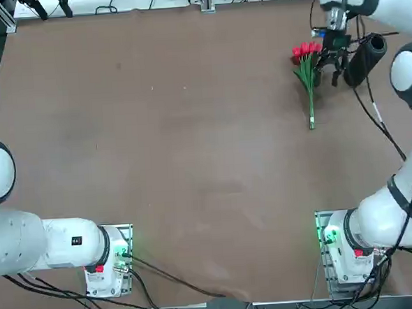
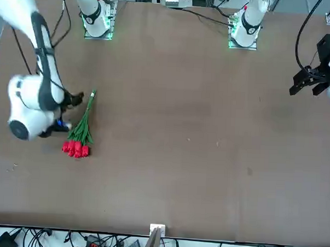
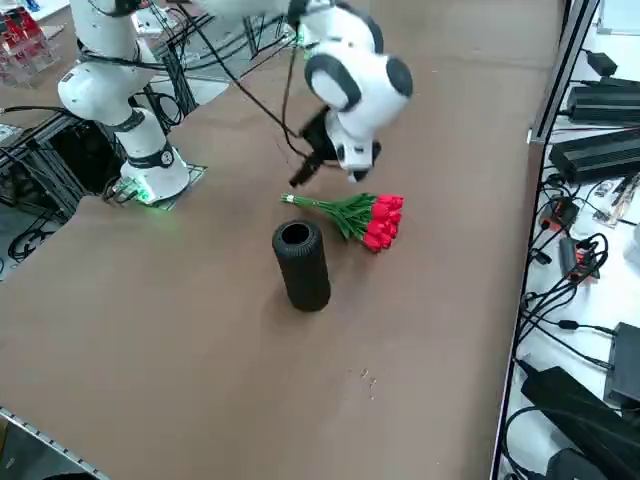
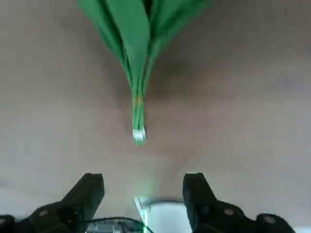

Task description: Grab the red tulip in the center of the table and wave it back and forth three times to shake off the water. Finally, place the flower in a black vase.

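Observation:
The red tulip (image 1: 307, 70) lies flat on the brown table (image 1: 177, 142) at the far right, red blooms away from the robot and the pale stalk tip (image 4: 139, 135) toward it. The black vase (image 3: 302, 265) stands upright just to the right of the bunch; it also shows in the top view as the black vase (image 1: 365, 58). My right gripper (image 4: 143, 187) hovers above the table between tulip and vase, open, with nothing between its fingers. In the wrist view the stalk and green leaves (image 4: 138, 29) lie beyond the fingertips, apart from them. The right side view has the right gripper (image 3: 308, 168) just above the stalk end.
The right arm's cable (image 1: 375, 116) trails over the table near the vase. The two arm bases (image 1: 338, 248) sit at the near edge. Cables and boxes (image 3: 600, 100) lie beyond the table's far edge.

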Robot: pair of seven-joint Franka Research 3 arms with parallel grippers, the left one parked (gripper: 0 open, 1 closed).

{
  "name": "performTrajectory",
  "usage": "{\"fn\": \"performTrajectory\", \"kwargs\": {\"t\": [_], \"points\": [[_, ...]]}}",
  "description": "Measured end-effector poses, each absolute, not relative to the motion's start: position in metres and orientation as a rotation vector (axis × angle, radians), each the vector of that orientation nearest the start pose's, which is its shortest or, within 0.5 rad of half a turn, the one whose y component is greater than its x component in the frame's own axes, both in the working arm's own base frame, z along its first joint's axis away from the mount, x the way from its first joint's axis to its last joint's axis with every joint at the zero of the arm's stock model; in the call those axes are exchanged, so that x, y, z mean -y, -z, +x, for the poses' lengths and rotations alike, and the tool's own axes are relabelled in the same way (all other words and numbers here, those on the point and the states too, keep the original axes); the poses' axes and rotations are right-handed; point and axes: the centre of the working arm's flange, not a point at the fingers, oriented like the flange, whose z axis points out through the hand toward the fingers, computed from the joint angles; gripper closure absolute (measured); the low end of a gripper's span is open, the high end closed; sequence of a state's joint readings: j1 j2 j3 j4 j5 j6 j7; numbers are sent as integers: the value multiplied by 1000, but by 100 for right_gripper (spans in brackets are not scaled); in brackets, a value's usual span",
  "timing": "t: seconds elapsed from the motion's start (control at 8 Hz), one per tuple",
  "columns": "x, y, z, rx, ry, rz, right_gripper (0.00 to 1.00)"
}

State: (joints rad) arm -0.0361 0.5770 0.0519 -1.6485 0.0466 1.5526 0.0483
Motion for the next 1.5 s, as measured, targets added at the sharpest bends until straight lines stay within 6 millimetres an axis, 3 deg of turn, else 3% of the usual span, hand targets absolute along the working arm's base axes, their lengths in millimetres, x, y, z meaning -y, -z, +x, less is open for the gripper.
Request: {"fn": "performTrajectory", "kwargs": {"t": [0.25,0.38,1.0,1.38,1.5], "points": [[-15,-208,604,-94,-943,-2910,1],[-19,-198,606,-97,-910,-2910,1],[-18,-172,612,-129,-834,-2913,7],[-16,-172,613,-137,-830,-2914,30],[-15,-172,613,-139,-830,-2914,51]]}}
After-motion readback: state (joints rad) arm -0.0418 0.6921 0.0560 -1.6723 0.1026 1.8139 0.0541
